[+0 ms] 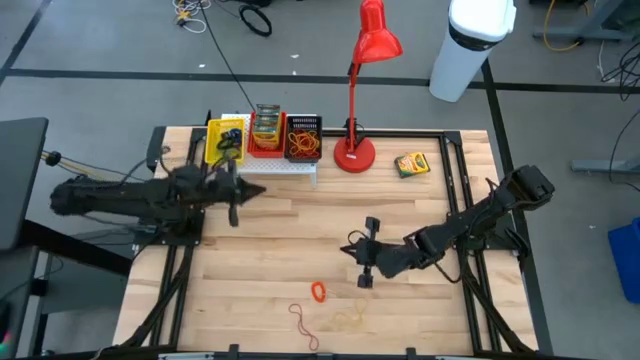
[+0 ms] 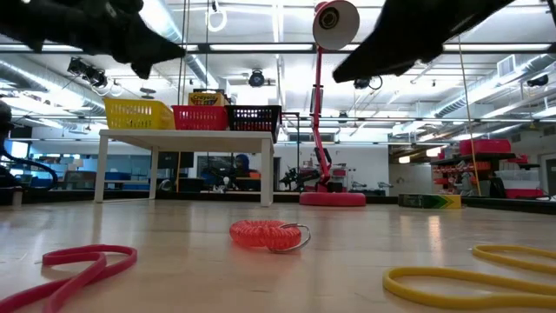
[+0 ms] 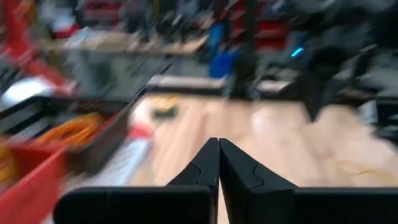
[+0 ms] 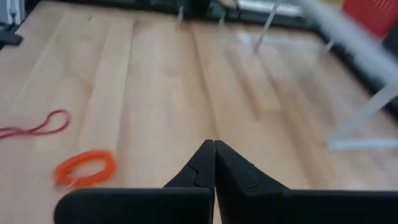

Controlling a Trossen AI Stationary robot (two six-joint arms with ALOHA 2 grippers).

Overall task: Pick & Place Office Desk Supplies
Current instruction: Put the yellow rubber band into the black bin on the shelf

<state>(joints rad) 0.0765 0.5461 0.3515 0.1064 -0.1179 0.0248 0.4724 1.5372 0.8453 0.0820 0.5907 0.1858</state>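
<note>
Three loose bands lie on the desk [image 1: 260, 270], well clear of the white rack [image 1: 285, 168]: an orange coil [image 1: 318, 291], a red loop [image 1: 303, 325], a faint yellow loop [image 1: 350, 318]. One crayon box [image 1: 411, 164] sits beyond the red lamp [image 1: 356, 150] from the rack. Right gripper [image 1: 362, 258] clenched, empty, above the desk between rack and coil. Left gripper [image 1: 235, 207] clenched, empty, just in front of the rack. Judgement: coil next. Spread the jaws before descending, straddle the coil across its width, close low against the wood.
</note>
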